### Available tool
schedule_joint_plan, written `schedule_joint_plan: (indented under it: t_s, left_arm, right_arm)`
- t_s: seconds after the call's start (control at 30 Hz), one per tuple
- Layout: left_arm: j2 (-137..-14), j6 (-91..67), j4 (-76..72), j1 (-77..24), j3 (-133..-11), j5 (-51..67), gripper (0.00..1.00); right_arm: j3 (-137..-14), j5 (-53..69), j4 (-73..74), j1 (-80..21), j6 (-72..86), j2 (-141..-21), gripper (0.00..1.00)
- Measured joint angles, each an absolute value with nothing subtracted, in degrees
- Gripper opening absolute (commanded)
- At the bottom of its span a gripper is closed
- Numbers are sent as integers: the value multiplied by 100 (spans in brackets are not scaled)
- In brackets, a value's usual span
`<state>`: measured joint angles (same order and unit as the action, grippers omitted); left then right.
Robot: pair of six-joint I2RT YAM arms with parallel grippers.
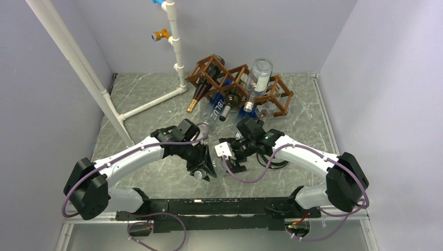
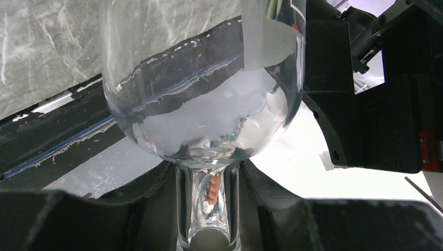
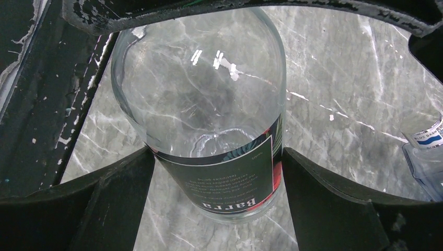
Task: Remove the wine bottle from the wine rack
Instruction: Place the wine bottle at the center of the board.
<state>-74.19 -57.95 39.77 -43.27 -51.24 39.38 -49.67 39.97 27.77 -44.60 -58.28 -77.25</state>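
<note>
Wine bottle (image 3: 198,104) with dark "Barra" label (image 3: 230,180)

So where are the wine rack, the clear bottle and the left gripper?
wine rack (image 1: 230,77): top view, middle wooden strut.
clear bottle (image 3: 201,99): right wrist view, bare glass.
left gripper (image 2: 209,212): left wrist view, between fingers.

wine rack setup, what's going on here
Both arms are handling a clear glass bottle out in front of the wine rack. The left pincer is shut on its neck; the right pincer straddles its labelled body, but whether it presses is unclear. Other bottles lie in the rack.
</note>
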Motion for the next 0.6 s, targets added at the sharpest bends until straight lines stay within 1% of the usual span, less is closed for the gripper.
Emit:
schedule_joint_plan:
  t_s: [0.07,0.1,0.4,0.6]
  left_arm:
    - [-7422,-5795,3975,-4324,-5124,3944,38]
    - [-7422,-5795,3975,-4324,-5124,3944,40]
    - [-7424,-5771,3726,-4313,-5127,4217,55]
    - [-7424,-5784,3481,-4300,-5127,4495,61]
  right_arm:
    - [-4960,4018,2762,-4451,-5828,-7725,88]
    - [-4952,4036,2746,-4445,-5828,-7728,88]
    - [-4950,4147,2707,-4388,-5874,-7769,88]
    - [-4950,4200,2648,-4362,-5902,-7811,88]
